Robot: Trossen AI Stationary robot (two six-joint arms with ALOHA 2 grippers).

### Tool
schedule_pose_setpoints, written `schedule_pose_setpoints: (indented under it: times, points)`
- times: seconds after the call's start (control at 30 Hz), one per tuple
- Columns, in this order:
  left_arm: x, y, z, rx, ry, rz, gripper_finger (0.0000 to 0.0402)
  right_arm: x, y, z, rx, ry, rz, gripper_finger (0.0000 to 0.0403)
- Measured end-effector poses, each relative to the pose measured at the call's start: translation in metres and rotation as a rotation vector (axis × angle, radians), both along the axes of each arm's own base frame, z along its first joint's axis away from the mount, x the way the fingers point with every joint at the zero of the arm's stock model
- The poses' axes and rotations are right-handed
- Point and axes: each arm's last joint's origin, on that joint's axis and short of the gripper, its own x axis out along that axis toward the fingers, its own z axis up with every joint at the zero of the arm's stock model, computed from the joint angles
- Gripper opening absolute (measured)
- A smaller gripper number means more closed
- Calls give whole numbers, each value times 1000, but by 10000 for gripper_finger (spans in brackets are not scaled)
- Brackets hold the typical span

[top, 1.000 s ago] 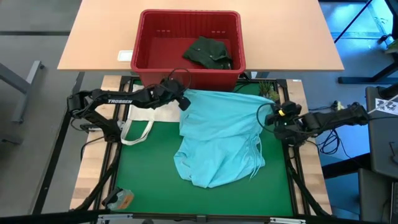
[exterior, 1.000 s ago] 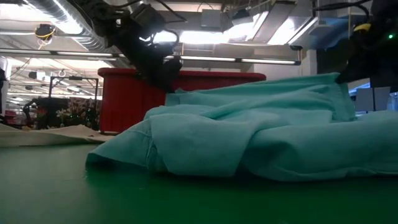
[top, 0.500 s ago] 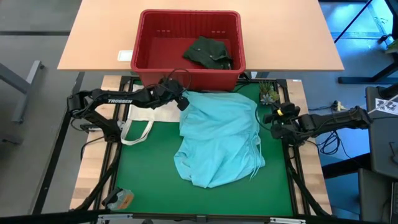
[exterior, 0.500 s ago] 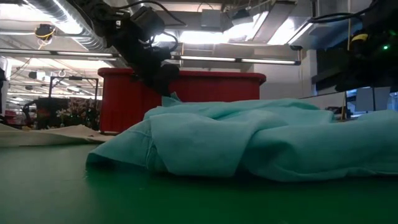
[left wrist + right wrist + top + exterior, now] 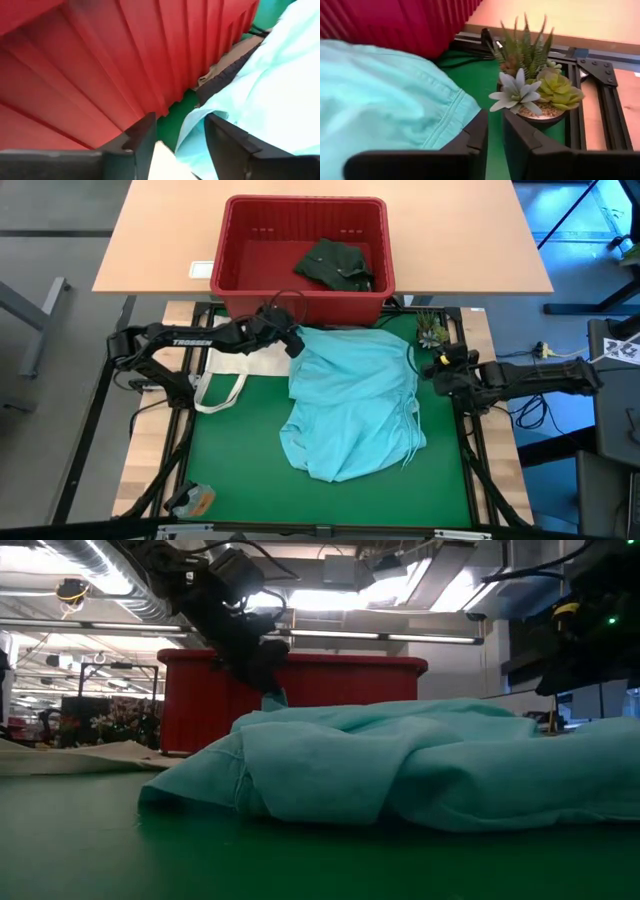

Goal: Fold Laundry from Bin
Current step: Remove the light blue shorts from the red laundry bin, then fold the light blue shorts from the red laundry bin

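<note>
Counting one turquoise garment (image 5: pixel 352 402), one dark green garment (image 5: pixel 335 263) in one bin (image 5: pixel 236 250), two grippers parted, empty.

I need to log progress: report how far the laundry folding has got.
Done: the turquoise garment is out of the red bin and lies rumpled on the green mat. In hand: nothing gripped; the left pincer stands open at its top left corner, the right pincer empty beside its right edge. Left: no fold is made, and a dark green garment waits in the bin.
</note>
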Motion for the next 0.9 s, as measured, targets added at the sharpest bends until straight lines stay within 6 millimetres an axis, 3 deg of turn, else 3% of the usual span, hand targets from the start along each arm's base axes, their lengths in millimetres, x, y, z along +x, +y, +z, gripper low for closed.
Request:
schedule_pose_setpoints:
  times: [0.27, 0.53, 0.77, 0.9]
  points:
    - [1, -6, 39, 20, -120, -107, 189, 4, -2, 6, -4, 34, 59, 137]
    - [-12, -23, 77, 100, -220, -146, 190, 4, 0, 58, 4, 61, 221, 170]
    - [-20, -21, 76, 120, -159, -56, 190, 2, 1, 91, 5, -46, 269, 170]
    - [-14, -34, 73, 13, -169, -250, 190, 4, 5, 95, 119, -96, 389, 170]
